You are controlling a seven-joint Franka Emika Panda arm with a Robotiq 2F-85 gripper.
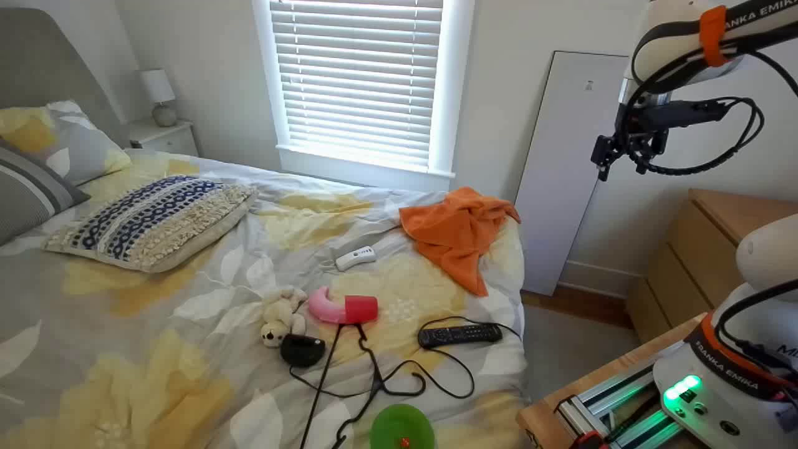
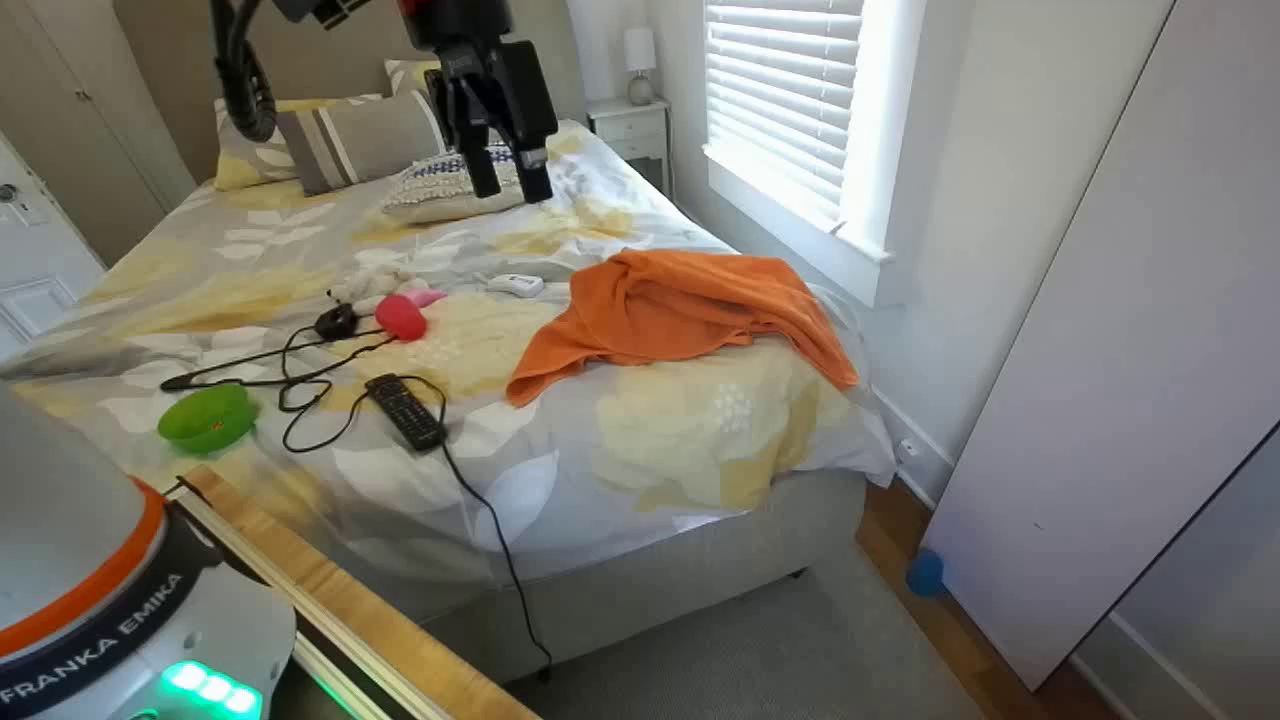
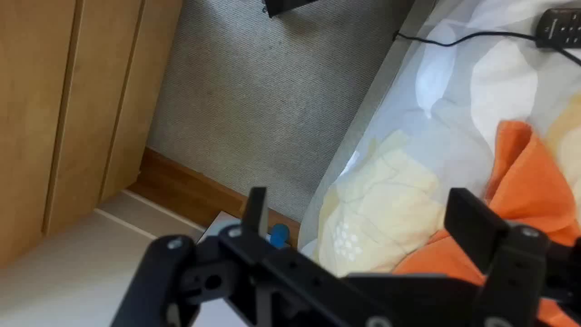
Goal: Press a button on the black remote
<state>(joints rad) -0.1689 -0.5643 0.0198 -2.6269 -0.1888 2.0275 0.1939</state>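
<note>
While the gripper (image 3: 358, 196) hung with its fingers (image 3: 256, 210) spread, the black remote (image 1: 460, 335) lay on the bed (image 1: 206, 380)

As the wrist view showed, the gripper's two fingers stood wide apart, released, and the arm (image 1: 661, 53) held them high, well apart from the black remote. In both exterior views that remote lay flat near the bed's edge, buttons facing up; the wrist view caught only one end of it, cut off at the right border. A thin black cable (image 3: 491, 33) ran against that end and hung down the side of the bed.

An orange cloth (image 1: 464, 231) was draped at a corner of the bed, with a white remote (image 1: 356, 257) near it. Farther from that edge lay a red-and-pink object (image 1: 360, 308), a cream plush toy (image 1: 282, 312) and a black rounded device (image 1: 301, 350). A black hanger (image 1: 324, 380) lay near a green bowl (image 2: 205, 430). A patterned cushion (image 1: 153, 221) rested toward the headboard (image 1: 37, 56). Green lights (image 1: 682, 388) glowed on the arm's base (image 1: 735, 405).
</note>
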